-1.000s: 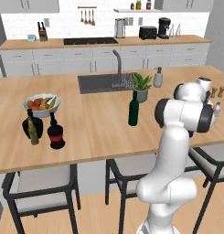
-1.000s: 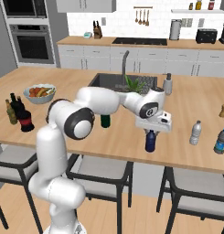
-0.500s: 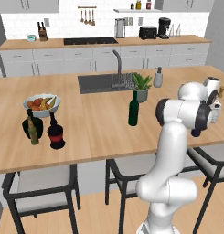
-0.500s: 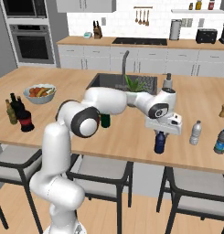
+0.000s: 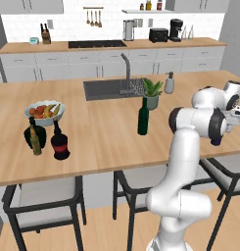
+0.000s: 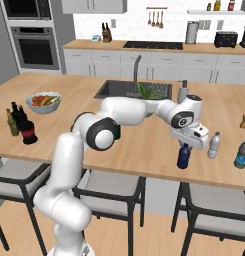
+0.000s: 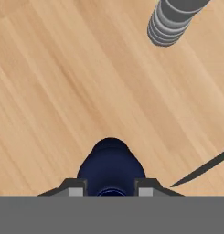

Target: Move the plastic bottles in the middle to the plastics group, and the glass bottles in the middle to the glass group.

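Tool (image 7: 110, 187) apparently grips the dark blue bottle (image 6: 183, 156) (near the water bottle (image 6: 213, 145)).

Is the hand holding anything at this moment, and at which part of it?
Yes. The hand holds the small dark blue bottle at its top, near the cap, with one finger on each side.

I see a matt, pale wood-grain counter (image 7: 63, 82). The blue bottle (image 7: 111, 162) looks like smooth, faintly glossy dark plastic; the water bottle (image 7: 170, 20) looks like ribbed greyish plastic. The wine bottle (image 5: 143, 118) looks like glossy green glass.
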Available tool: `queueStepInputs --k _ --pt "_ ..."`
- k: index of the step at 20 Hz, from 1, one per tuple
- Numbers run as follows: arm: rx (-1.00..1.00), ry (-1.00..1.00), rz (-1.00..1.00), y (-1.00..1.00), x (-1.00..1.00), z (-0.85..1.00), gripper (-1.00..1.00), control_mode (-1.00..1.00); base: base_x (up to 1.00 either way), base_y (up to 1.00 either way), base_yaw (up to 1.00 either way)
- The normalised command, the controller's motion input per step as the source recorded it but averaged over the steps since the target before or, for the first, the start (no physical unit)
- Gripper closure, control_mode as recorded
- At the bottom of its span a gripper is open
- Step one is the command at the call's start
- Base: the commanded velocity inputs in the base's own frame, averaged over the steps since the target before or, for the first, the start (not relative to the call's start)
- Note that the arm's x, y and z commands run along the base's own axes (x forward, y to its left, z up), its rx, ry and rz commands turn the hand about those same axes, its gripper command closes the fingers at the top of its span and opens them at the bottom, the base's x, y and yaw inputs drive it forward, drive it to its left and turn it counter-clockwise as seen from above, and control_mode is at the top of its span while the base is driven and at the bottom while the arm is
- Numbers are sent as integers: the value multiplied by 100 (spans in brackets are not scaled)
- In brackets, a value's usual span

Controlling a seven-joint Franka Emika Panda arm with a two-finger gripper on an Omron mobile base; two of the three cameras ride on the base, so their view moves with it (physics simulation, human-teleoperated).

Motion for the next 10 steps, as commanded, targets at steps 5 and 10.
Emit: queueStepInputs --k 5,10 --pt "-1 -2 -7 -10 3 -1 100 -100 0 0 0" --pt "-3 0 -8 -7 0 -7 100 -100 0 0 0"
